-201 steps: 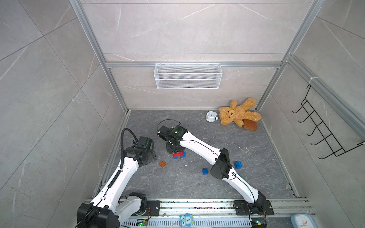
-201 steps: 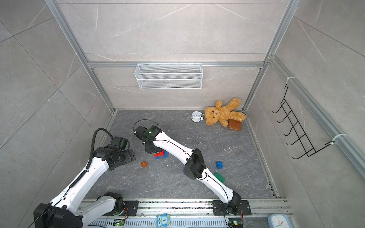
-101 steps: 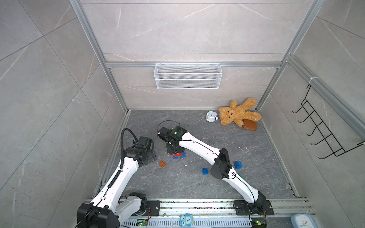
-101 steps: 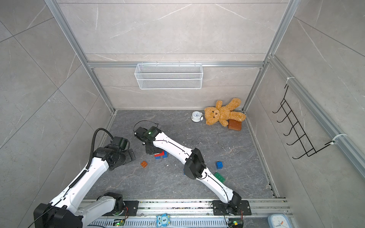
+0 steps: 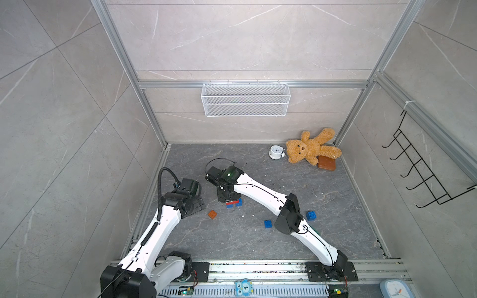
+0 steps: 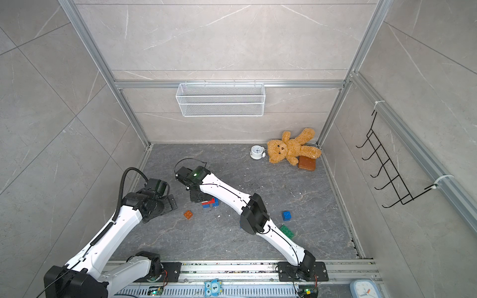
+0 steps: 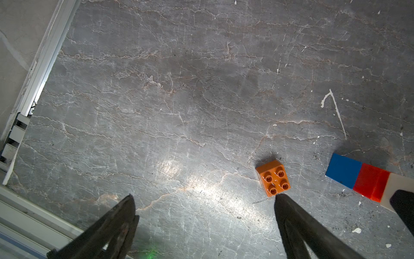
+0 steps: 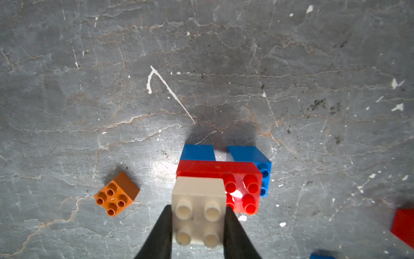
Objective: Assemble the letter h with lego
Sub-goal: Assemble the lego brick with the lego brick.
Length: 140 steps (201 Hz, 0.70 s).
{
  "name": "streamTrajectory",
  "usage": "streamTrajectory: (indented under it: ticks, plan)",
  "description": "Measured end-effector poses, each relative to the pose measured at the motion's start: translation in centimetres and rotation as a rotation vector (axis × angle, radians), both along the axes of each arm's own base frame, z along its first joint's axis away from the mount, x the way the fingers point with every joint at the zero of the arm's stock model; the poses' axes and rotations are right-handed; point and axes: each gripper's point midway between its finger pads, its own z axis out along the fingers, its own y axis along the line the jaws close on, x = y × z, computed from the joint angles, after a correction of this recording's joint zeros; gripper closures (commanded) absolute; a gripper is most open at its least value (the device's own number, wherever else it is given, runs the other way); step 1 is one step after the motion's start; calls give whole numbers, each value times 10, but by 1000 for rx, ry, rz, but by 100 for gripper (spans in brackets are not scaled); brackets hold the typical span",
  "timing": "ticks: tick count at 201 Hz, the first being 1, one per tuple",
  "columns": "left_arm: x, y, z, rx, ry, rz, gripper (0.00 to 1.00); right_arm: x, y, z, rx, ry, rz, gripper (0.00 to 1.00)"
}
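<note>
My right gripper [image 8: 198,226] is shut on a white lego brick [image 8: 198,210], one black finger on each side. The white brick sits on one end of a red brick [image 8: 243,186], which spans two blue bricks [image 8: 247,154]. Both top views show this stack [image 5: 233,203] [image 6: 210,203] under the right wrist. An orange lego brick [image 7: 273,178] [image 5: 212,214] lies studs up just past one fingertip of my left gripper [image 7: 203,201], which is open and empty. Loose blue bricks [image 5: 268,224] [image 5: 311,215] and a green one [image 6: 287,231] lie beside the right arm.
A teddy bear [image 5: 309,149], a small alarm clock [image 5: 275,151] and a smooth brown block [image 5: 326,163] lie in the far right corner. A wire basket [image 5: 245,99] hangs on the back wall, a hook rack [image 5: 423,175] on the right wall. Another red brick [image 8: 404,226] shows at the right wrist view's edge.
</note>
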Motion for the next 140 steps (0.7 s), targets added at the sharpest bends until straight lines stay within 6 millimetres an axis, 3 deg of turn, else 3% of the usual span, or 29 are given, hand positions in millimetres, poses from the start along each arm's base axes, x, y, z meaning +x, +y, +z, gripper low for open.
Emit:
streamTrajectory:
  ticks: [140]
  plan:
    - [0,-1,0,1,0,-6,2,-2,0,-8,23,-20,-6,100]
